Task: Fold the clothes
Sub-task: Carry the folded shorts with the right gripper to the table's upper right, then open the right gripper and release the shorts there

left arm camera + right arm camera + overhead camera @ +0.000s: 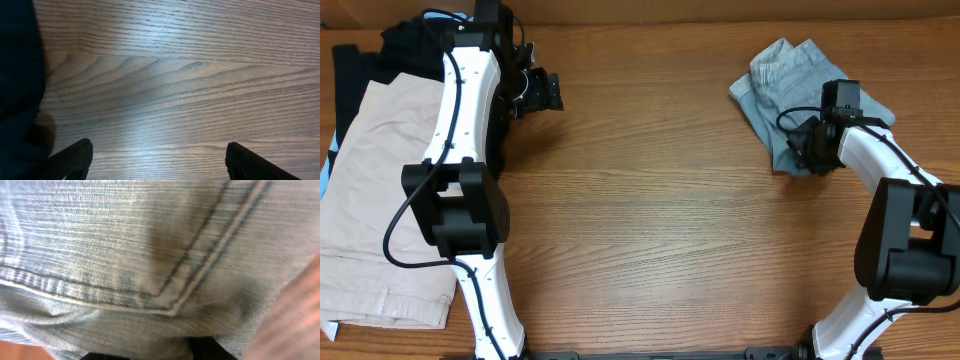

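The light blue denim shorts lie crumpled at the far right of the table. My right gripper is at their near edge, closing on the denim. In the right wrist view the denim fills the frame with a pocket seam, and it covers the fingers almost entirely. My left gripper is open and empty at the far left, over bare wood. Its two fingertips are wide apart well above the table.
Beige khaki shorts lie flat along the left edge. A black garment sits at the far left corner, behind the left arm, and it also shows in the left wrist view. The wooden table stretches between the arms.
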Action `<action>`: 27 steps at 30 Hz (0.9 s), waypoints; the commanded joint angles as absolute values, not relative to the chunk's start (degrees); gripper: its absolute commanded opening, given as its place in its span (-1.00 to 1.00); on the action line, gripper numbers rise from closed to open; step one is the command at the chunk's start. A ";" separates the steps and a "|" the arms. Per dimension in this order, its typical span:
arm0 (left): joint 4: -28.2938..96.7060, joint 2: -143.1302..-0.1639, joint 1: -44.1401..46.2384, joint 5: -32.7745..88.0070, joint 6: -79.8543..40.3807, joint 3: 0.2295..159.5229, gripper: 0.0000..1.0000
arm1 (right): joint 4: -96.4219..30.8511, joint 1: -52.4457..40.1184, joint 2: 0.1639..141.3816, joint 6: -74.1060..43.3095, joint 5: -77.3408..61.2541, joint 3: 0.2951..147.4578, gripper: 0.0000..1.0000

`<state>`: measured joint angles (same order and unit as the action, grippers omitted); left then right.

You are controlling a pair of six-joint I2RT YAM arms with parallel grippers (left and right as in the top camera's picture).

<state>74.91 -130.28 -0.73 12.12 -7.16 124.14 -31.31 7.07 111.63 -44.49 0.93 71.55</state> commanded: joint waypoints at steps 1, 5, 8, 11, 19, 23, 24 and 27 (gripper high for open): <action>75.07 -129.99 -0.30 11.84 -7.75 124.86 0.74 | -28.38 6.76 113.62 -51.75 2.13 71.46 -0.26; 75.09 -129.99 -0.30 11.84 -7.75 124.86 0.74 | -23.90 7.09 117.32 -56.82 2.35 71.48 -0.26; 75.18 -129.99 -0.30 11.81 -7.75 124.86 0.74 | -21.12 7.51 119.55 -62.67 2.33 71.48 -0.27; 75.20 -129.99 -0.30 11.79 -7.75 124.86 0.73 | -17.50 8.01 120.49 -67.85 2.42 71.48 -0.28; 75.20 -129.99 -0.30 11.81 -7.77 124.86 0.72 | -6.85 8.10 120.53 -79.40 3.33 71.48 -0.31; 75.20 -129.99 -0.30 11.81 -7.77 124.86 0.73 | -4.21 8.32 120.53 -79.55 4.01 71.48 -0.31; 75.20 -130.02 -0.30 11.79 -7.75 124.86 0.72 | -3.60 8.45 120.53 -79.50 3.97 71.48 -0.30; 75.16 -129.99 -0.30 11.81 -7.75 124.86 0.72 | -1.41 9.02 120.53 -76.99 3.66 71.57 -0.15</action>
